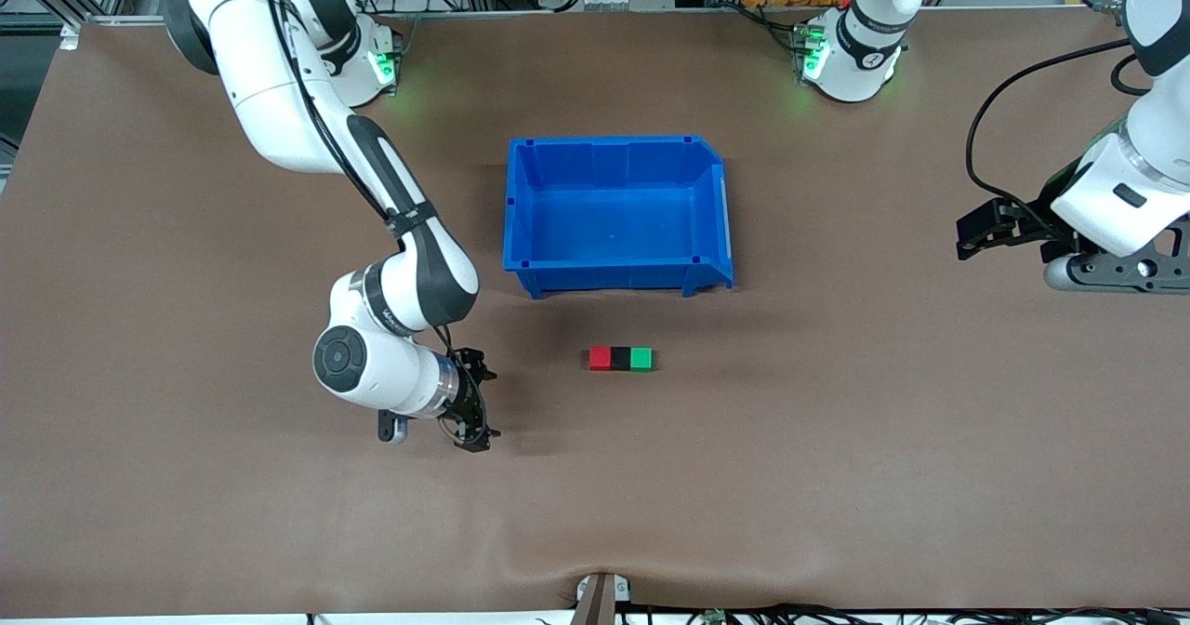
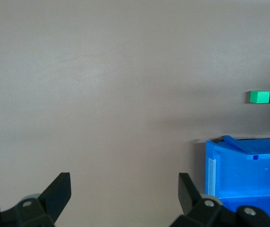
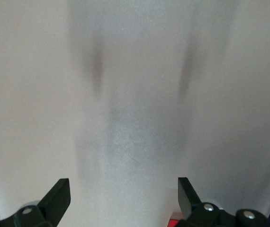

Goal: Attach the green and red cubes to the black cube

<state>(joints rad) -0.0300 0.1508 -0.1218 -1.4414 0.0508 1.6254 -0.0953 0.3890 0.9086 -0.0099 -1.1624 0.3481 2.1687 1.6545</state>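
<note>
Three tiny cubes lie touching in a row on the brown table, nearer the front camera than the bin. The black cube (image 1: 620,358) is in the middle. The red cube (image 1: 600,358) is on its right-arm side, the green cube (image 1: 641,358) on its left-arm side. My right gripper (image 1: 481,400) hangs open low over the table beside the red cube, a short gap away, with nothing between its fingers (image 3: 59,194). A sliver of the red cube (image 3: 175,223) shows by one finger. My left gripper (image 1: 971,237) is open and empty at the left arm's end of the table; the green cube (image 2: 259,97) lies well apart from it.
An empty blue bin (image 1: 707,202) stands mid-table, farther from the front camera than the cubes; its corner (image 2: 246,170) shows in the left wrist view. The right arm's elbow (image 1: 409,281) hangs over the table beside the bin. A black cable (image 1: 985,132) loops near the left arm.
</note>
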